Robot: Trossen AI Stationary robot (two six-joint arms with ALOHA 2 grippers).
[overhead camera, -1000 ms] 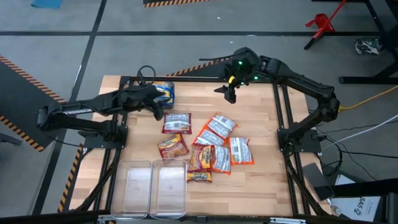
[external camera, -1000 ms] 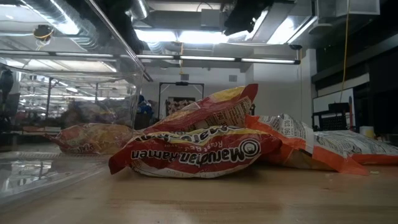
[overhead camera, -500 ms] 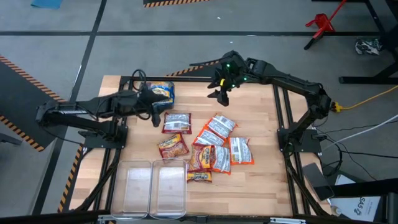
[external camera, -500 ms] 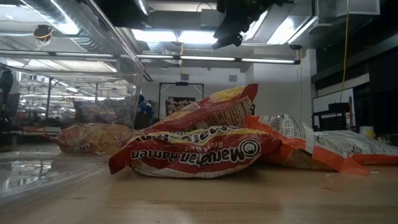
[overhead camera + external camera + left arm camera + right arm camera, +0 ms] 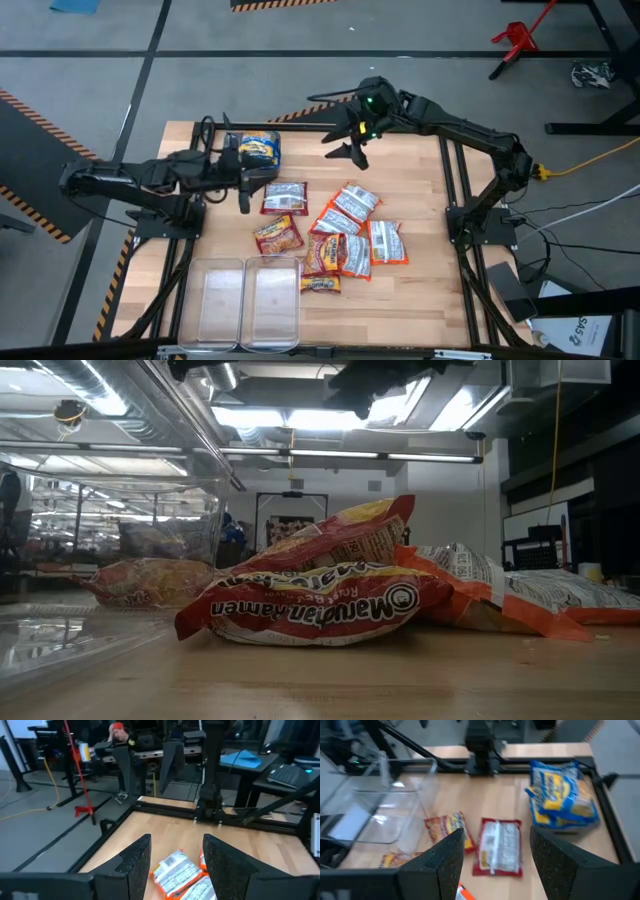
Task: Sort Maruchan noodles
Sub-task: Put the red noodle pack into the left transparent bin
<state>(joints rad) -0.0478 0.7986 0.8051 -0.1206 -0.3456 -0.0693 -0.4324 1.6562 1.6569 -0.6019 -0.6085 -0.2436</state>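
Both grippers hang over the table (image 5: 420, 190) with jaws apart, holding nothing. The left gripper (image 5: 246, 188) is near the far left corner, just beside the blue packets (image 5: 260, 148) and a red packet (image 5: 284, 197). The right gripper (image 5: 345, 152) is near the far edge; the heap of noodle packets (image 5: 345, 240) lies mid-table, apart from it.

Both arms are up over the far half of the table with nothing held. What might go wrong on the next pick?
The packets in the middle pile overlap, so a grab there may lift two at once or drag a neighbour. The blue packets sit stacked at the table's far edge beside the frame rail; the left gripper, open nearby, may nudge them off. The right gripper, also open, is heading toward that same side, so the arms may crowd each other.
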